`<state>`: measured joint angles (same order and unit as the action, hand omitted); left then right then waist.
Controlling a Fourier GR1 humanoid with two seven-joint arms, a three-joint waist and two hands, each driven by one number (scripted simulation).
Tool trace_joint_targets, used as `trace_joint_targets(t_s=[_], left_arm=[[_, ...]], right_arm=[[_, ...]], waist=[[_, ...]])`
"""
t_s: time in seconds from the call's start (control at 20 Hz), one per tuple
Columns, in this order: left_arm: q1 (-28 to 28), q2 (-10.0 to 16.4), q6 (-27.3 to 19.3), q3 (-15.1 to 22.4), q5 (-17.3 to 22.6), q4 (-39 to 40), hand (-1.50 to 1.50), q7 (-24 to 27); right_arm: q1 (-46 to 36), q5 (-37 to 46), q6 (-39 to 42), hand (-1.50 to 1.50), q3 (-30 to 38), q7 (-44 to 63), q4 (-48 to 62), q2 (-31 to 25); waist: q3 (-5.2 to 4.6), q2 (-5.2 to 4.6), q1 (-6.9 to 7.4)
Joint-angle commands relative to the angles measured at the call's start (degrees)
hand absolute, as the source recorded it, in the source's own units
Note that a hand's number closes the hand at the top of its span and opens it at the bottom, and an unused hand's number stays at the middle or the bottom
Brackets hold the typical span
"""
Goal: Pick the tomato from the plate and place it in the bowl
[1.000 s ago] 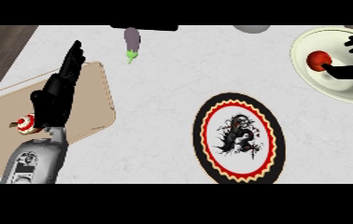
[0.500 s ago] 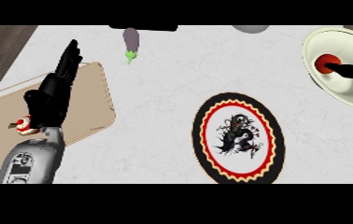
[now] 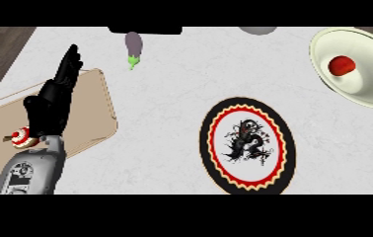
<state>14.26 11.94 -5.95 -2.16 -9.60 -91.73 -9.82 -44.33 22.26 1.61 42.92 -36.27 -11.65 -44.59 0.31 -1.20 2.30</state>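
The red tomato (image 3: 342,65) lies inside the cream bowl (image 3: 328,53) at the right edge of the counter, with nothing touching it. The round plate (image 3: 247,147) with a black rim, red zigzag ring and black dragon drawing sits bare at lower centre. My left hand (image 3: 55,100) rests at the left, fingers straight and pointing up, over the wooden board. No right hand shows in the head view.
A tan cutting board (image 3: 87,117) lies at the left under my left hand, with a small red and white object (image 3: 24,137) at its near left. A purple eggplant (image 3: 133,46) lies at the back. A grey round object (image 3: 258,29) peeks in at the top.
The right hand, which was at the bowl with the tomato, has left the view. The tomato now lies uncovered in the bowl. The left hand has stayed put.
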Motion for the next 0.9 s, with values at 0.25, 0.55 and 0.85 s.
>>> trace_joint_targets(t_s=[0.25, 0.55, 0.85], left_arm=[[0.36, -0.06, -0.47, -0.48, -0.89, 1.1, 0.0, -0.01], [-1.63, -1.51, -0.38, -0.37, -0.54, 1.64, 0.0, 1.71], [-0.28, -0.14, 0.2, -0.96, -1.04, -2.48, 0.0, -2.58]], right_arm=[[8.06, -4.47, 18.69, -1.5, 2.86, -7.45, 2.11, -7.08], [12.83, -5.18, 22.28, -1.5, 1.21, -12.95, 0.4, -5.6], [18.23, -6.43, 23.01, -1.5, 0.22, -16.59, -0.43, -4.18]], waist=[[0.01, 0.22, -1.02], [-0.1, 0.64, -1.33], [-0.11, 0.85, -1.54]])
